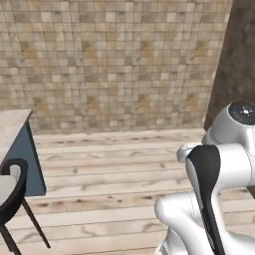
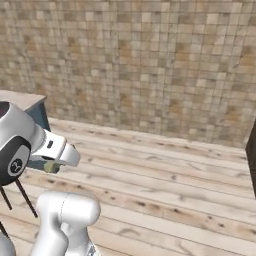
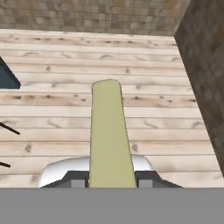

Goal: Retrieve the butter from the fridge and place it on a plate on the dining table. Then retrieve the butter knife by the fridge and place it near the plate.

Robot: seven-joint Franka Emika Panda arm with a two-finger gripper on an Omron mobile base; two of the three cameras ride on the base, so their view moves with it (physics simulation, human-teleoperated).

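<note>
A tiled wall [image 1: 114,64] in brown and beige squares stood across the far side of the room, meeting a plank floor [image 1: 114,169] of pale wood that ran back toward the robot. To the right of that wall a darker, rough brown wall [image 1: 238,60] came forward at an angle; in the hand view it ran along the right edge [image 3: 205,74].

Left of the tiled wall's base, a counter [image 1: 12,127] with a pale marbled top and a blue-grey side stood on the floor; the right base view caught its corner [image 2: 27,102]. Just in front of the counter a chair [image 1: 12,191] with a dark curved frame, a light seat and thin dark legs rested on the planks.

The arm [image 1: 214,199], white with dark joints, was folded low in the foreground, well short of the tiled wall.

The gripper [image 3: 111,181] was closed narrowly on the butter [image 3: 109,135], its two dark fingers [image 3: 76,180] pressed against either side of the stick's near end. The pale yellow stick jutted forward from between them, its rounded far end pointing toward the tiled wall, carried above the bare planks. In the right base view a small yellowish patch [image 2: 51,167] showed under the hand.
</note>
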